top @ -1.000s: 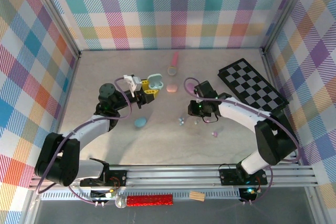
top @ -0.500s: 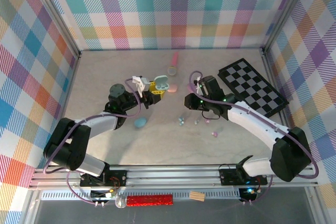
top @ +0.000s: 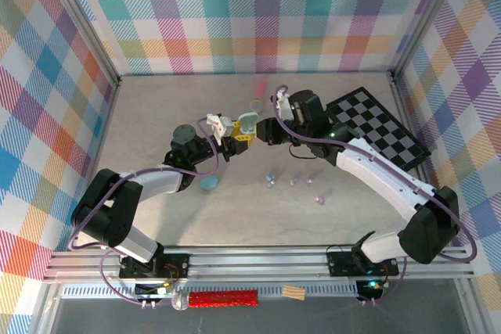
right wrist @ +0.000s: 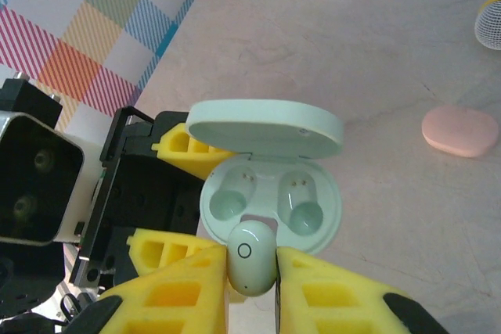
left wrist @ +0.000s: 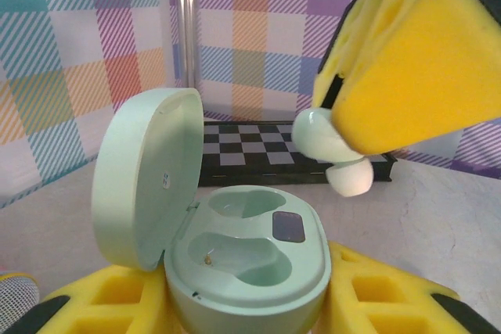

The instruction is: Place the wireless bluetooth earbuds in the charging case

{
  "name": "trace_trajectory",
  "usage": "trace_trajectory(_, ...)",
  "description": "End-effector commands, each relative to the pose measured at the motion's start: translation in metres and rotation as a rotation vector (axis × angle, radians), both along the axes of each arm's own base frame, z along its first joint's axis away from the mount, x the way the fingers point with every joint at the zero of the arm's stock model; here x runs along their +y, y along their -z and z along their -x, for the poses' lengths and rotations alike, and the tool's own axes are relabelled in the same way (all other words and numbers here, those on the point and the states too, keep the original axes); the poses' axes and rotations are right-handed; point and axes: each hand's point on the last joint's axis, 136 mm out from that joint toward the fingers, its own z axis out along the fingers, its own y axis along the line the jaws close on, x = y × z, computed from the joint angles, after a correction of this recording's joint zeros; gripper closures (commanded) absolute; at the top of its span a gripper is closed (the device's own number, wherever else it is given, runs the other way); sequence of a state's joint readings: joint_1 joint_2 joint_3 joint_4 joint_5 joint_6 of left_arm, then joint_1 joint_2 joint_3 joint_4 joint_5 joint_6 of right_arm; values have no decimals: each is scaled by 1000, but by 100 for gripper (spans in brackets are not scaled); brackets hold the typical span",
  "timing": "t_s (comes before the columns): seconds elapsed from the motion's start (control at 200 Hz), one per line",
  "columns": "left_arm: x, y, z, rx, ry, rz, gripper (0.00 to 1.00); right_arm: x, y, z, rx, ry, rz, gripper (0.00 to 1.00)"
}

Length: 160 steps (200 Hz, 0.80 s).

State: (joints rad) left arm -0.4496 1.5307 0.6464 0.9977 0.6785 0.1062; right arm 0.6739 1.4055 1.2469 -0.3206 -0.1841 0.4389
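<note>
The right gripper (right wrist: pixel 252 270), clamped on a mint earbud (right wrist: pixel 250 249), hangs just above the open charging case (right wrist: pixel 271 202), which the left gripper (top: pixel 236 133) clamps.

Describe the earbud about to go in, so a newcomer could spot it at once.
Left of the checkerboard, mid-table, the left gripper holds an open mint case. Just over it, the right gripper pinches a mint earbud with a small ring mark. Unlike the loose earbuds lying on the table, it is held off it.
</note>
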Motion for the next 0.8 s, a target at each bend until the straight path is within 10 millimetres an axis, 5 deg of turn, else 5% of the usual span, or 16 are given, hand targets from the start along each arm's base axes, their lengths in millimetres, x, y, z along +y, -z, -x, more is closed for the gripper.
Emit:
trace_trajectory(0.0, -7, -19, 1, -90, 8, 16, 63, 13, -3, -6, -23, -50, 11, 79)
trace_trajectory(0.795, -10, -14, 2, -90, 14, 4, 63, 34, 6, -16, -1, -70, 5, 79)
